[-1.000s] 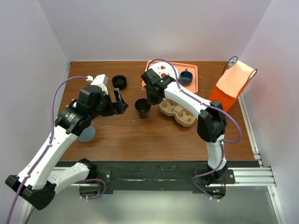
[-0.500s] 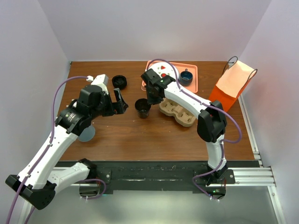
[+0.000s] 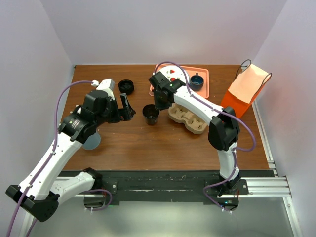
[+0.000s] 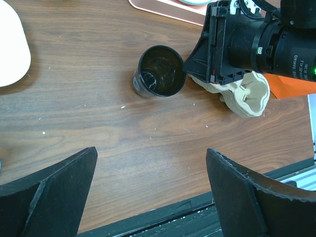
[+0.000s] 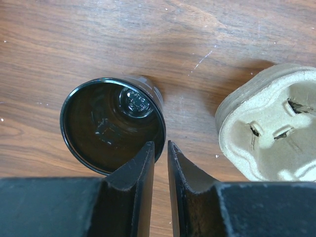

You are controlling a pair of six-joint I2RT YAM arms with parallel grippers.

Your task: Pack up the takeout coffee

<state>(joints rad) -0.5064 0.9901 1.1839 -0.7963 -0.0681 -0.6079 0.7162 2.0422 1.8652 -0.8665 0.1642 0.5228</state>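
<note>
Broad brown table (image 3: 148, 143) first, with an orange bag (image 3: 244, 91) at its right edge, a pink tray (image 3: 205, 92) at the back and a cardboard carrier (image 3: 192, 126) near the middle. Just left of that carrier, upright and lidless on the wood: the coffee cup (image 3: 150, 113). Right claw (image 5: 160, 145) nearly clenched, astride the cup's wall at the rim but not yet pinching it, one finger inside, one outside. Left claw (image 4: 150, 153) released wide, near the cup's left, holding nothing. Probably about to grip and lift into a carrier pocket: raise straight up, keep level, clear the cardboard edge before moving right, lower squarely over one pocket, let go only once seated. Thin rim grip, so go slowly against swing or slip. Hard to tell whether any liquid inside. Pinch point partly masked by the fingertips. Part of the carrier hidden under the right arm. Small black round piece (image 3: 126, 86) at back left, probably the cup's lid.
</note>
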